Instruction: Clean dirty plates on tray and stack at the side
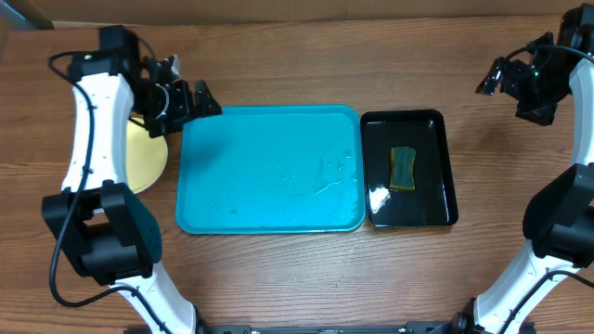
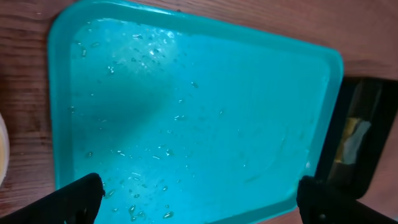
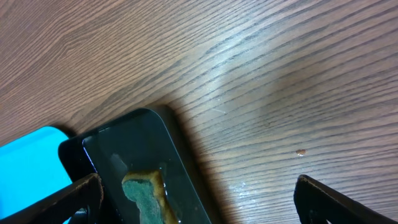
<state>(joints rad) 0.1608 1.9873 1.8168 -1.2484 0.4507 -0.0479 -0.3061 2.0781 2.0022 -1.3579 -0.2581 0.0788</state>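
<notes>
The turquoise tray [image 1: 269, 167] lies in the middle of the table with only water droplets on it; it fills the left wrist view [image 2: 186, 106]. A pale yellow-green plate [image 1: 144, 156] rests on the table just left of the tray, partly hidden under my left arm. Only a sliver of the plate [image 2: 2, 149] shows in the left wrist view. My left gripper [image 1: 206, 102] hovers over the tray's far left corner, open and empty [image 2: 202, 202]. My right gripper [image 1: 494, 79] is raised at the far right, beyond the black tray, open and empty [image 3: 199, 202].
A narrow glossy black tray [image 1: 422, 204] holding water sits against the turquoise tray's right side. A green-and-yellow sponge [image 1: 403, 168] lies in it, also seen in the right wrist view [image 3: 146, 196]. Bare wood lies right of the black tray [image 3: 280, 93].
</notes>
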